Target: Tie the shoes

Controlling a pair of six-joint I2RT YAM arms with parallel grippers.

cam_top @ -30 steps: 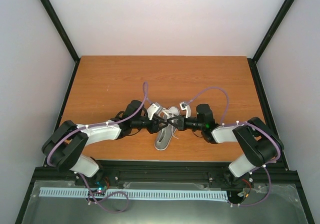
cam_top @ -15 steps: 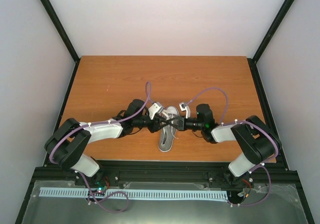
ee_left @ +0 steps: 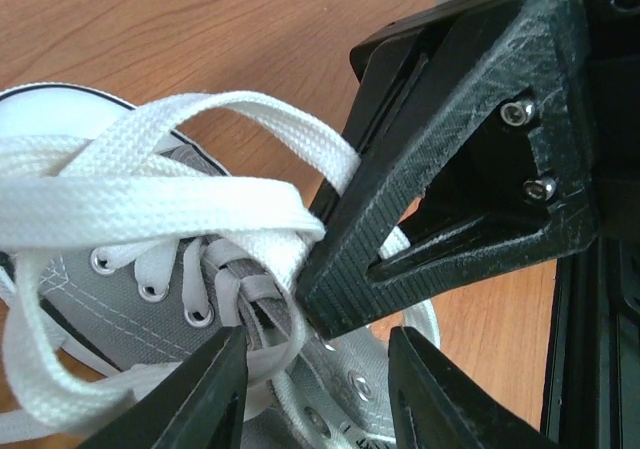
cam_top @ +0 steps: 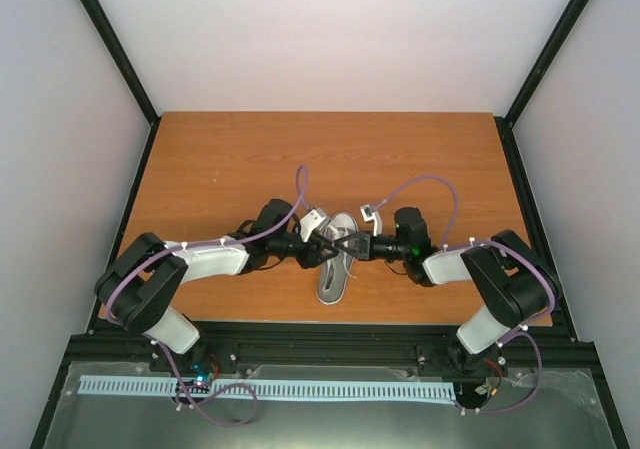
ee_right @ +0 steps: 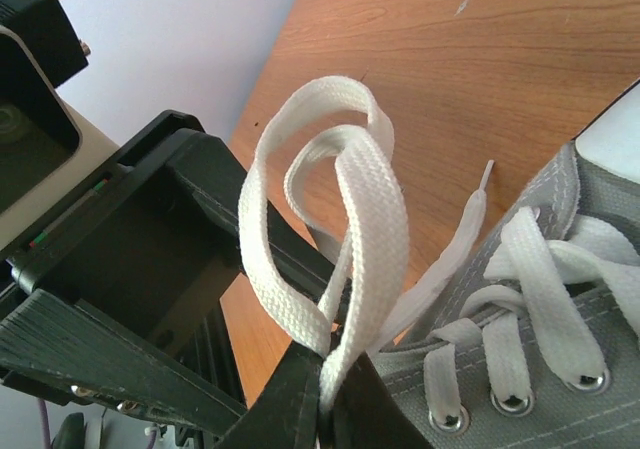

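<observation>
Beyond a white slotted plastic cable strip (cam_top: 260,389) and a black metal frame rail (cam_top: 330,341) at the near edge, two white-and-black robot arms (cam_top: 205,262) fold inward over an orange-brown wooden table (cam_top: 220,159). Their tips meet above a small grey canvas low-top sneaker (cam_top: 333,269) with a white rubber sole. The sneaker lies on the near-middle part of the table, between the two wrists, its length running roughly near to far at a slight tilt. The left pincer (ee_left: 318,347) stands spread, its black fingers (ee_left: 215,394) straddling the laced tongue and silver eyelets; whether either pad touches a lace cannot be told. The right pincer (ee_right: 325,394) is pressed together, pinching the base of a white flat-woven lace loop (ee_right: 340,219) that stands doubled above its tips, just beside the sneaker's eyelet row. From the left wrist, the right pincer's black printed wedge points down into the crossing white laces (ee_left: 150,194) at the throat of the shoe, with the white toe cap (ee_left: 50,109) beyond them. Purple cables (cam_top: 300,184) arch off both wrists over the table's middle, and pale walls (cam_top: 320,39) framed by black posts (cam_top: 110,44) close the scene.
</observation>
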